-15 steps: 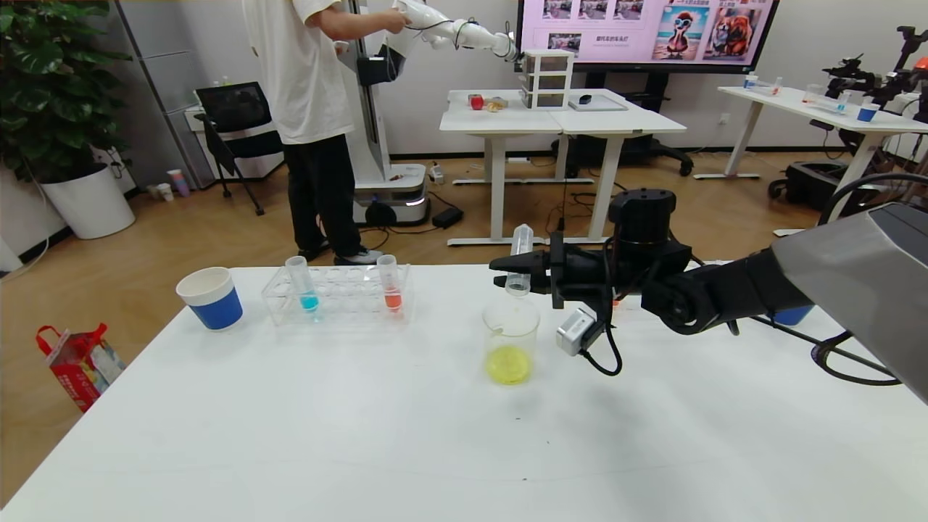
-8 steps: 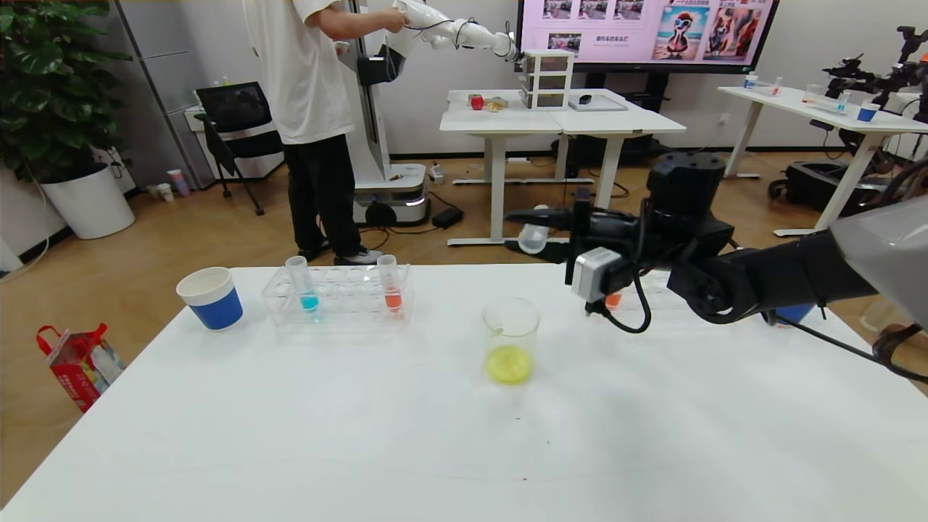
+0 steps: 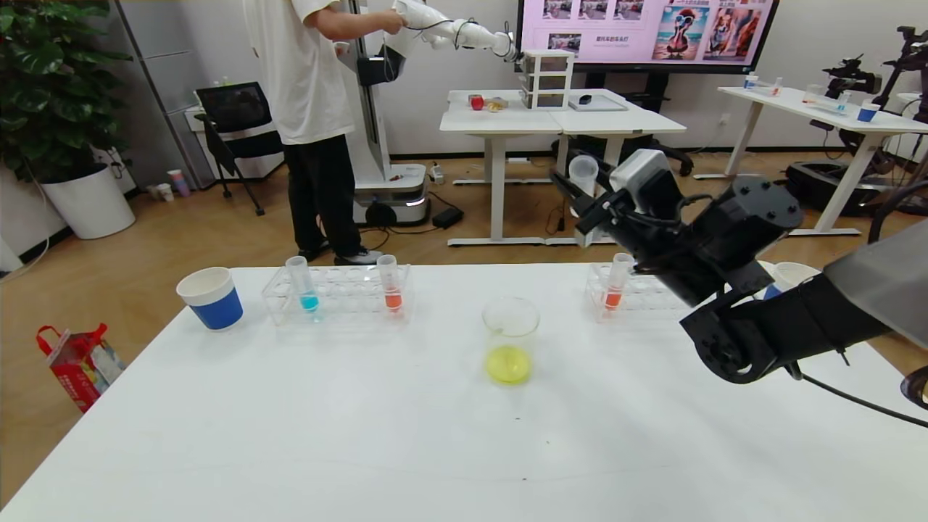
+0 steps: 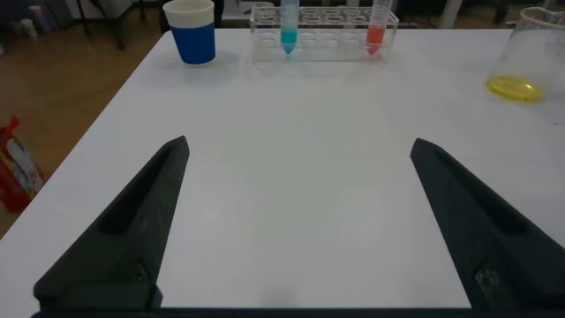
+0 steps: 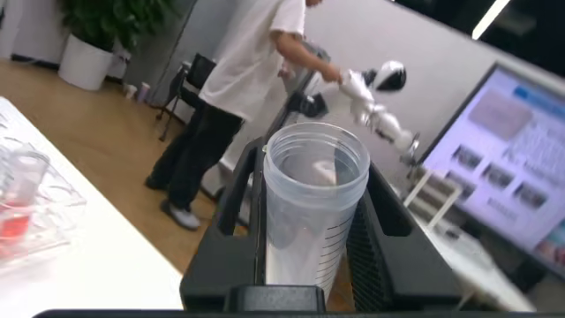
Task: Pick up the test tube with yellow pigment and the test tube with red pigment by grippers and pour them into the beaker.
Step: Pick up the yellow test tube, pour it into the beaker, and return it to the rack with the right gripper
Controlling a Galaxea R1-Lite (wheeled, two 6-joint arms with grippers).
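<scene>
My right gripper (image 3: pixel 580 190) is shut on a clear, empty-looking test tube (image 3: pixel 583 171), held high above the right rack (image 3: pixel 645 299); no yellow pigment shows in it. In the right wrist view the tube (image 5: pixel 311 208) sits between the two black fingers, open mouth toward the camera. The beaker (image 3: pixel 510 339) stands mid-table with yellow liquid at its bottom. One red-pigment tube (image 3: pixel 615 284) stands in the right rack, another (image 3: pixel 391 284) in the left rack (image 3: pixel 341 306). My left gripper (image 4: pixel 298 146) is open and empty over bare table, well short of the beaker (image 4: pixel 528 55).
A blue-liquid tube (image 3: pixel 305 284) stands in the left rack. Blue-and-white paper cups stand at the far left (image 3: pixel 210 297) and behind my right arm (image 3: pixel 787 278). A person and a white robot arm are beyond the table.
My right gripper has lifted away from over the beaker and swung up and to the right, turning the tube from mouth-down to mouth-up.
</scene>
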